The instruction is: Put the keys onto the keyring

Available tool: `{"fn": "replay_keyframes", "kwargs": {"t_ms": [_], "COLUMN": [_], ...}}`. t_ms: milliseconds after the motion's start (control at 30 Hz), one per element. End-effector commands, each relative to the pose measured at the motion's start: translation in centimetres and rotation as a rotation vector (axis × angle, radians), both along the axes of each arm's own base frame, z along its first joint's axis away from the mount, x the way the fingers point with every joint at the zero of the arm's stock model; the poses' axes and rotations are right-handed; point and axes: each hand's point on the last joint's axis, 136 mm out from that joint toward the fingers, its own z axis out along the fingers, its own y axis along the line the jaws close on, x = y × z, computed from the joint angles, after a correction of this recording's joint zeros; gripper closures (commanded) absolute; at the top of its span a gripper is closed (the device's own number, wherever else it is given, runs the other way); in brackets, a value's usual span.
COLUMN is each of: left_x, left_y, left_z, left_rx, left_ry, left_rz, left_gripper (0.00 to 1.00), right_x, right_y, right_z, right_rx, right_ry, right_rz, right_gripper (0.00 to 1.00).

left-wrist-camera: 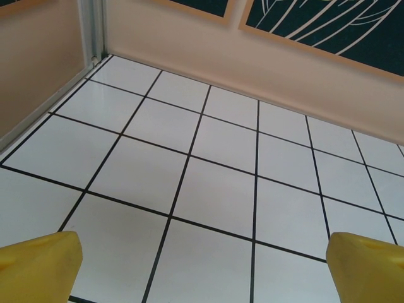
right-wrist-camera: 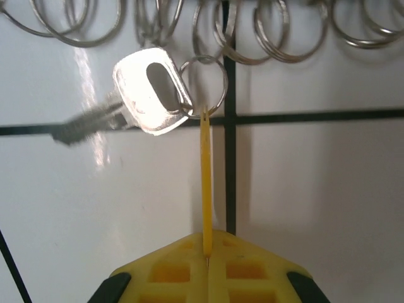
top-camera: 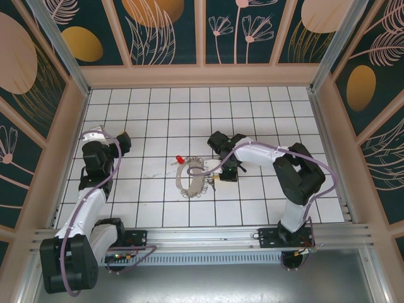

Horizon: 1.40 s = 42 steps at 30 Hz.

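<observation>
- My right pincer (right-wrist-camera: 207,264) is closed. Its two yellow fingers press together on a thin brass-gold key (right-wrist-camera: 206,183), which my wrist camera sees from its narrow edge, like a thin yellow line.
- This key stands straight out from my fingers. Its far end touches a small silvery split ring (right-wrist-camera: 225,85), at the lowest part of the ring.
- On the same small ring hangs a flat silvery key (right-wrist-camera: 148,91) with an oval hole in its head. The ring passes through this hole. The blade of this key points to the left and lies on the white tiled floor (right-wrist-camera: 315,202); it is blurred.
- Behind them, along the upper edge of the wrist view, is a row of many small silvery rings (right-wrist-camera: 85,44), lying close side by side.
- From above, the keyring (top-camera: 181,184), a broad, flat grey loop with small rings along its edge, lies on the floor (top-camera: 158,113) near the middle of the table. A small red tag (top-camera: 179,159) is at its far left side.
- In that view my right pincer (top-camera: 218,177) is at the right side of the loop, with the brass-gold key (top-camera: 214,180) at its tip, just beside the small rings.
- My left pincer (left-wrist-camera: 202,278) is wide open. Its yellow fingertips (left-wrist-camera: 38,265) stand far apart at the lower corners of the wrist view, with bare tiles (left-wrist-camera: 214,189) between them, and it grips nothing.
- From above, the left pincer (top-camera: 121,140) is at the left side of the table, well apart from the keyring.
</observation>
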Motion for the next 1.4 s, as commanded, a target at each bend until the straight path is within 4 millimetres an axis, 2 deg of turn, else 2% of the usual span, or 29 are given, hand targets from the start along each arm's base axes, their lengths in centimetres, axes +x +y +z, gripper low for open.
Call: {"fn": "replay_keyframes", "kwargs": {"t_ms": [0,133,167,200,233,267,367,433,467,533,567,600,667,733,767,833,867,933,1033,1100,1200,1300,1367], "left_x": [0.1,0.1,0.1,0.2,0.2,0.2,0.3,0.6,0.9,1.2,1.4,1.6,1.9,2.0,2.0,2.0,1.9,1.7,1.1,0.6,-0.2,-0.5,0.1], "left_y": [0.3,0.5,0.5,0.6,0.7,0.9,1.4,1.2,1.0,0.8,0.8,0.8,0.5,0.3,0.4,0.1,0.1,0.2,0.2,-0.4,-0.4,-0.3,-0.3], "left_z": [0.3,0.2,0.2,0.2,0.1,0.1,0.4,1.1,1.5,2.1,2.4,2.8,3.5,3.9,4.2,4.5,4.4,3.8,2.3,1.6,1.1,0.2,-1.2], "left_rx": [-0.004,0.003,0.005,0.006,0.007,0.009,0.02,0.038,0.053,0.091,0.114,0.135,0.171,0.203,0.216,0.245,0.249,0.224,0.165,0.162,0.184,0.215,0.212], "left_ry": [-0.03,-0.029,-0.028,-0.026,-0.023,-0.02,-0.022,-0.036,-0.04,-0.034,-0.027,-0.024,-0.021,-0.019,-0.021,-0.034,-0.041,-0.07,-0.114,-0.141,-0.202,-0.233,-0.19], "left_rz": [0.021,0.028,0.029,0.032,0.039,0.048,0.075,0.058,0.04,0.013,0.006,-0.002,-0.034,-0.051,-0.054,-0.073,-0.077,-0.058,-0.036,-0.062,-0.06,-0.051,-0.062], "left_gripper": [0.01,0.01,0.01,0.01,0.01,0.01,0.01,0.01,0.01,0.01,0.01,0.01,0.01,0.01,0.01,0.01,0.01,0.01,0.01,0.01,0.01,0.01,0.01], "right_x": [-0.5,-0.3,-0.2,-0.2,-0.1,0.1,2.2,4.3,5.6,7.7,8.7,8.8,7.9,6.8,6.4,6.2,6.2,6.7,7.4,7.3,7.0,6.8,6.7], "right_y": [-1.9,-2.7,-2.9,-3.2,-3.6,-3.9,-5.0,-4.1,-2.6,-1.1,-1.1,-1.8,-4.2,-7.3,-9.0,-11.9,-13.2,-14.7,-16.8,-18.2,-19.7,-19.9,-19.8], "right_z": [0.5,1.3,1.6,1.8,2.1,2.4,4.3,7.6,10.7,18.2,22.4,26.9,33.8,38.5,40.2,41.8,41.8,40.6,36.8,33.3,26.7,21.9,18.6], "right_rx": [-0.052,-0.038,-0.033,-0.03,-0.027,-0.023,0.019,0.139,0.282,0.601,0.773,0.939,1.182,1.332,1.388,1.444,1.442,1.421,1.411,1.431,1.403,1.351,1.3], "right_ry": [-0.008,-0.042,-0.05,-0.052,-0.058,-0.063,-0.147,-0.222,-0.257,-0.344,-0.414,-0.501,-0.7,-0.922,-1.027,-1.157,-1.195,-1.212,-1.208,-1.229,-1.222,-1.194,-1.181], "right_rz": [-0.035,-0.058,-0.063,-0.07,-0.079,-0.088,-0.16,-0.23,-0.275,-0.345,-0.37,-0.383,-0.374,-0.409,-0.466,-0.601,-0.658,-0.753,-0.898,-0.991,-1.12,-1.142,-1.137], "right_gripper": [0.93,0.84,0.78,0.68,0.18,0.01,0.01,0.01,0.01,0.01,0.01,0.01,0.01,0.01,0.01,0.01,0.01,0.01,0.01,0.01,0.01,0.01,0.01]}}
